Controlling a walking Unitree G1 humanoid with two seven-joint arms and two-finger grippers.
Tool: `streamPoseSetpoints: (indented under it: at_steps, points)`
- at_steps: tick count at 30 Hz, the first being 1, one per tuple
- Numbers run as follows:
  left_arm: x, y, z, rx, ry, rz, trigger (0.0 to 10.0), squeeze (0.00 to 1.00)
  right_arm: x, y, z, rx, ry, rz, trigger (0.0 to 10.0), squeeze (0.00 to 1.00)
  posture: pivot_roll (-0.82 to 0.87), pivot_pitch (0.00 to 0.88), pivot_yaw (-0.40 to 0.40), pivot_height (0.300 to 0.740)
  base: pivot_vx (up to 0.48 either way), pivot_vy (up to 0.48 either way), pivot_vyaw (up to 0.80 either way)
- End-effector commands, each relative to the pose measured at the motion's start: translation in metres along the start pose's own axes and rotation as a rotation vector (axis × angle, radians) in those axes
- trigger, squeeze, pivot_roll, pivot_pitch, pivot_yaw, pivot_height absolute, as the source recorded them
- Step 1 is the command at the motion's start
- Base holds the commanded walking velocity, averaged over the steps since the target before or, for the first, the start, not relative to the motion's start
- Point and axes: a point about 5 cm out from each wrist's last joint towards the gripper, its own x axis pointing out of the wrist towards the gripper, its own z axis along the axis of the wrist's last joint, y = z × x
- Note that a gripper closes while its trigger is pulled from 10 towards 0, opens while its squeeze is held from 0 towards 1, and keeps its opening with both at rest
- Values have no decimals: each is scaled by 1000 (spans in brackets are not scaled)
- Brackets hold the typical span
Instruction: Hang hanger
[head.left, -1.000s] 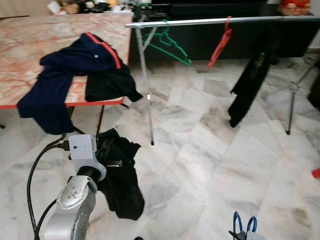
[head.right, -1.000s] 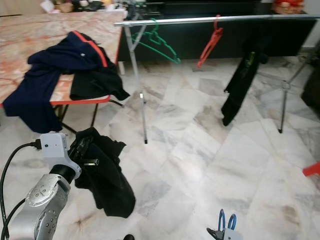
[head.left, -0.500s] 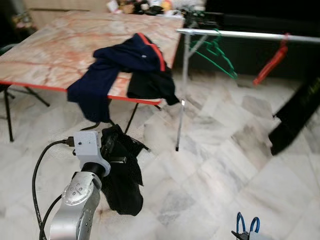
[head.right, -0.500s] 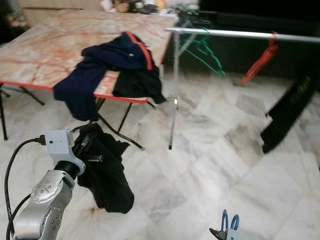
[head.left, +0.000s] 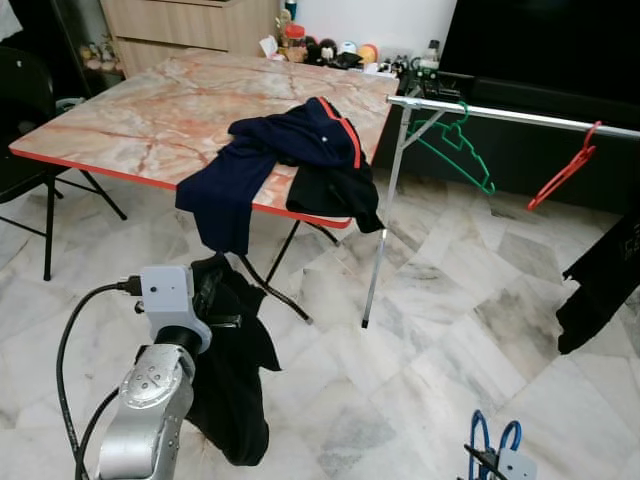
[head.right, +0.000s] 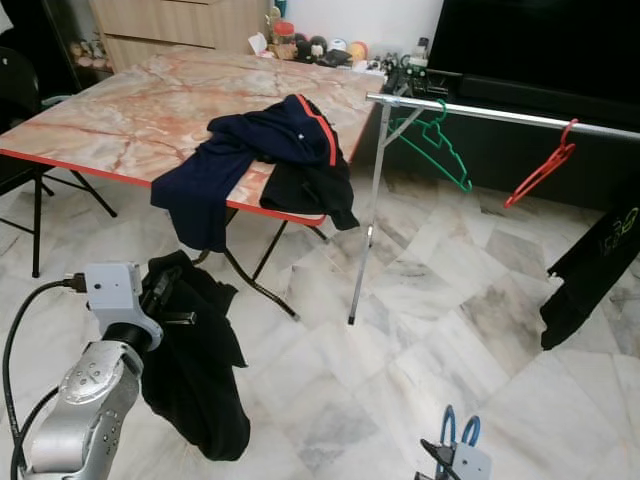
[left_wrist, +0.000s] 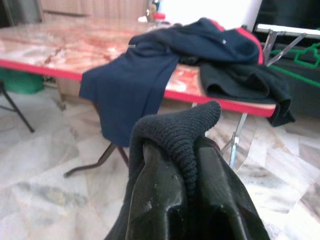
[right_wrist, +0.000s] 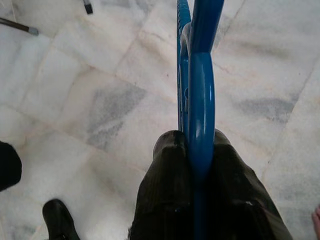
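The left claw is being held clamped on a fold of a black garment, whose ribbed edge is being pinched between the two black fingers in the left wrist view. The rest of the garment is hanging down below the claw, above the marble floor.

The right claw is being kept closed on a blue hanger, the blue plastic being gripped between its fingers and projecting forward beyond the fingertips. In the head views the hanger's blue loops are being shown low on the robot's right side.

Ahead of the left claw, a marble-patterned worktop with a red edge is being occupied by a navy garment with red trim, one part of which is hanging over the near edge, and by a second black garment beside it.

Ahead of the right claw and well apart from it, a metal clothes rail is carrying a green hanger and a red hanger. Further along the rail, a black item of clothing is hanging with its lower end near the floor.

A dark shoe-like object is being shown on the floor in the right wrist view.
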Motion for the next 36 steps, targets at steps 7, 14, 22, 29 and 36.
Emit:
streamPoseSetpoints:
  at_steps: [7, 14, 22, 29, 36]
  points:
    - [4, -5, 11, 6, -46, -35, 10000, 0, -1, -6, -5, 20, 13, -25, 10000, 0, 73, 83, -34, 740, 0, 402, 0]
    - [6, -7, 15, 1, -56, -42, 10000, 0, -2, -8, -9, 29, 28, -38, 10000, 0, 80, 87, -34, 740, 0, 470, 0]
    - [6, -7, 14, 3, -50, -54, 10000, 0, -2, -8, -8, 56, 18, -43, 10000, 0, 70, 84, -24, 740, 0, 480, 0]
    - [4, -6, 14, 5, -45, -60, 10000, 0, -2, -9, -10, 52, 26, -38, 10000, 0, 74, 82, -21, 740, 0, 480, -796]
    - [3, -5, 14, 8, -41, -66, 10000, 0, -3, -8, -11, 59, 29, -35, 10000, 0, 75, 93, -20, 740, 0, 480, -774]
